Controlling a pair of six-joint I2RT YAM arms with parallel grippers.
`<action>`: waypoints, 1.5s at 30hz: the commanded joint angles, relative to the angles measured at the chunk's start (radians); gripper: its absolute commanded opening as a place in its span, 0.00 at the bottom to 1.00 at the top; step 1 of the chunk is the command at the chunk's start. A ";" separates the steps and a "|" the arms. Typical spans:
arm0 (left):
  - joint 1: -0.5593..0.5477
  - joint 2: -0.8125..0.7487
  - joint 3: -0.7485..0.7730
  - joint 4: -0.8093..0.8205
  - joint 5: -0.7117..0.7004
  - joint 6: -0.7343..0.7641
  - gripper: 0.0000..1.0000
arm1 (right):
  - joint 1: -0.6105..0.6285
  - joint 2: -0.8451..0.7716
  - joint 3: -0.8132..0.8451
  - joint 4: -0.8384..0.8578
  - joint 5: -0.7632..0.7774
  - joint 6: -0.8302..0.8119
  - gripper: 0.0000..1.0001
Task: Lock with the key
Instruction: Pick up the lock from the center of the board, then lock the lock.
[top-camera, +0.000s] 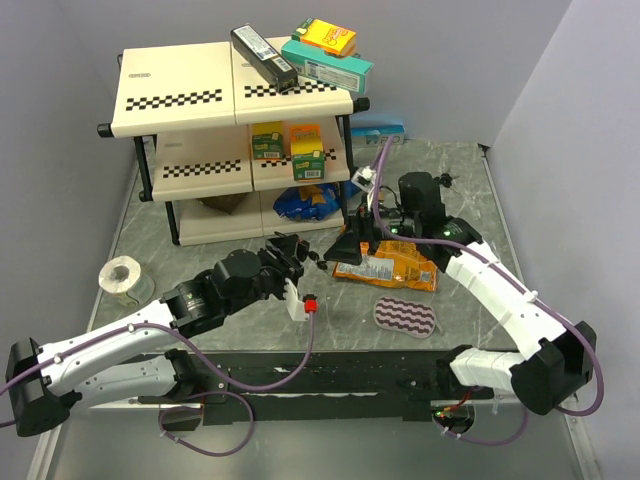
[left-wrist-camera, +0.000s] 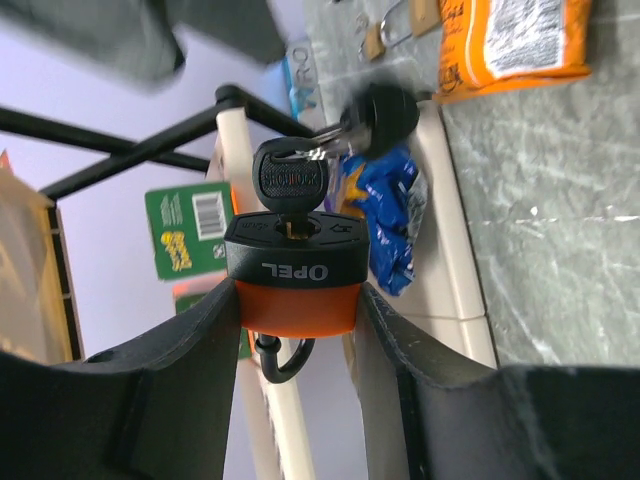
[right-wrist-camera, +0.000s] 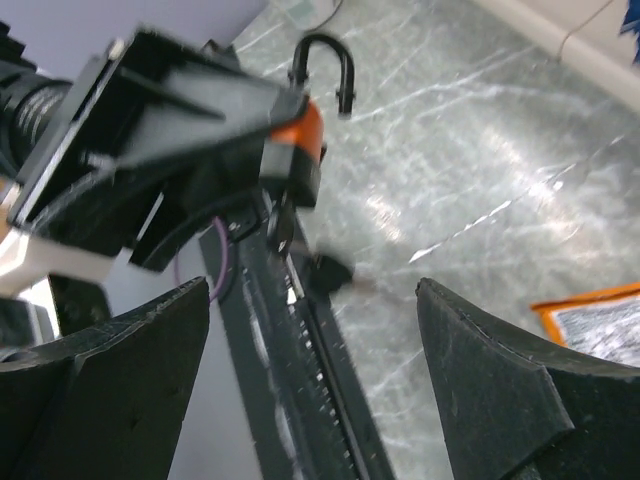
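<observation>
**Lock's clamped, key's in, nobody's turning it yet**

So the left hand (top-camera: 290, 252) is pinching the padlock (left-wrist-camera: 298, 265) by its orange sides, holding it up off the desk (left-wrist-camera: 560, 250) in front of the shelf (top-camera: 180, 95). My read is that it's acting as a vise. The keyhole end is left completely bare and aimed toward the other arm, so there's room to get at the key (left-wrist-camera: 290, 180) without the fingers in the way. Gripping the flat sides also makes sense, since the body shouldn't spin when the key gets twisted.

The right hand (right-wrist-camera: 312, 300) is spread wide with nothing in it, facing the lock from near it and not touching. Looks to me like it's lining up on the key head.

About the lock itself: black cap with white lettering, orange lower body, black shackle (right-wrist-camera: 325, 60) sticking out the far end. In the right wrist view one leg of the shackle seems to end free, clear of the body, so I'd call it unlocked. The shot is blurry though, so don't quote me. The key is seated in the slot, and a spare key (left-wrist-camera: 385, 110) dangles off the same ring. That could swing into the way during the grab.
</observation>
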 joint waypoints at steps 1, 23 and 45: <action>-0.017 -0.017 0.049 0.122 0.036 0.001 0.01 | 0.033 -0.006 0.031 0.116 0.054 -0.020 0.87; -0.047 0.014 0.077 0.113 0.025 -0.101 0.01 | 0.171 0.105 0.080 0.190 0.218 -0.019 0.62; -0.089 0.014 0.152 -0.193 -0.106 -0.478 0.98 | 0.114 0.017 -0.003 0.183 0.096 -0.014 0.00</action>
